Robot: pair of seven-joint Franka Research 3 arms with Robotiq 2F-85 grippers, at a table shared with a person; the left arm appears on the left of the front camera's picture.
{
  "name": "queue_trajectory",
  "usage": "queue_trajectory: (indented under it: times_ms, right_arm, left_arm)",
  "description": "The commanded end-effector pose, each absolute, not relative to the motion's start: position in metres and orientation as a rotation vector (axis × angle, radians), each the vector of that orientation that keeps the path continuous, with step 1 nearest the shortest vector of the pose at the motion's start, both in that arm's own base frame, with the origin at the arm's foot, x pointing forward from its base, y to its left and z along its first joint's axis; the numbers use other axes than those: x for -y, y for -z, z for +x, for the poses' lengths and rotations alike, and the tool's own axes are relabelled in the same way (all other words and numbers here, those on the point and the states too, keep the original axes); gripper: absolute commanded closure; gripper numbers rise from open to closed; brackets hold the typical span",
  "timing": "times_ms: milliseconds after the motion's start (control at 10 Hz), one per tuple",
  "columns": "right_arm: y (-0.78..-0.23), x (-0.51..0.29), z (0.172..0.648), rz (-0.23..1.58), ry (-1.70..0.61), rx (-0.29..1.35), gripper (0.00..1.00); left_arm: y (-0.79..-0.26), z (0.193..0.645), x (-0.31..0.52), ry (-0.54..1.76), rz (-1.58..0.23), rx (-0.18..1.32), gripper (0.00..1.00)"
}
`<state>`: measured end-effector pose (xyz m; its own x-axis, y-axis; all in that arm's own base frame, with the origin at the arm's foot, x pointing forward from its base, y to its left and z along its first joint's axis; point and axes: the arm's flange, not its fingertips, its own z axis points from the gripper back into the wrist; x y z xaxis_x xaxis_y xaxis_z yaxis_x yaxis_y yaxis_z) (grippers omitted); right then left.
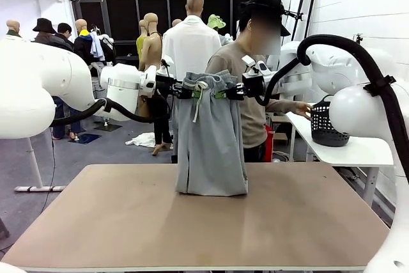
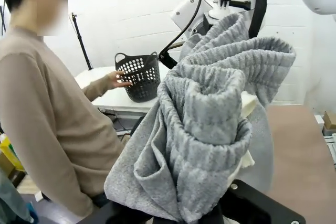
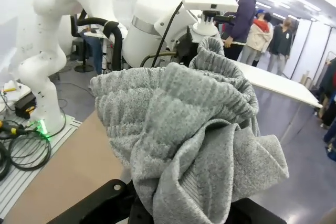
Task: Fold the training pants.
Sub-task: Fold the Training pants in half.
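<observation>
The light grey training pants (image 1: 211,139) hang by their gathered waistband above the brown table (image 1: 192,222), with the leg ends resting on the tabletop. A white drawstring (image 1: 198,100) dangles from the waistband. My left gripper (image 1: 184,91) is shut on the waistband's left end, and my right gripper (image 1: 230,92) is shut on its right end. In the left wrist view the bunched waistband of the pants (image 2: 210,124) covers the fingers. The same bunched fabric of the pants (image 3: 184,145) hides the fingers in the right wrist view.
A person (image 1: 252,75) stands behind the table's far edge, one hand (image 1: 301,110) reaching to a black perforated basket (image 1: 326,126) on a white side table (image 1: 345,148) at the right. Bare tabletop lies in front of the pants and to both sides.
</observation>
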<state>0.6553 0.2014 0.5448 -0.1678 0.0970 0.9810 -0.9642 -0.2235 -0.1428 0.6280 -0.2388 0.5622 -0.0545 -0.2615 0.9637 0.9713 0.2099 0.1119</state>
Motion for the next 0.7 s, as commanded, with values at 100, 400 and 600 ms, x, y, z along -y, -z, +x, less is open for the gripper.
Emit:
queue_trajectory:
  times_ms: [100,400,600]
  right_arm:
    - [-0.535,-0.198,0.615,1.265,-1.379,1.108,1.0]
    - [-0.507,-0.207,0.586,1.282,-1.252,1.014,1.0]
    - [-0.483,-0.21,0.57,1.264,-1.231,0.972,1.0]
  left_arm:
    - [-0.549,0.581,0.225,1.152,-0.889,1.082,1.0]
    - [-0.53,0.556,0.223,1.09,-0.931,0.987,1.0]
    - [-0.504,0.541,0.224,1.039,-0.981,0.947,1.0]
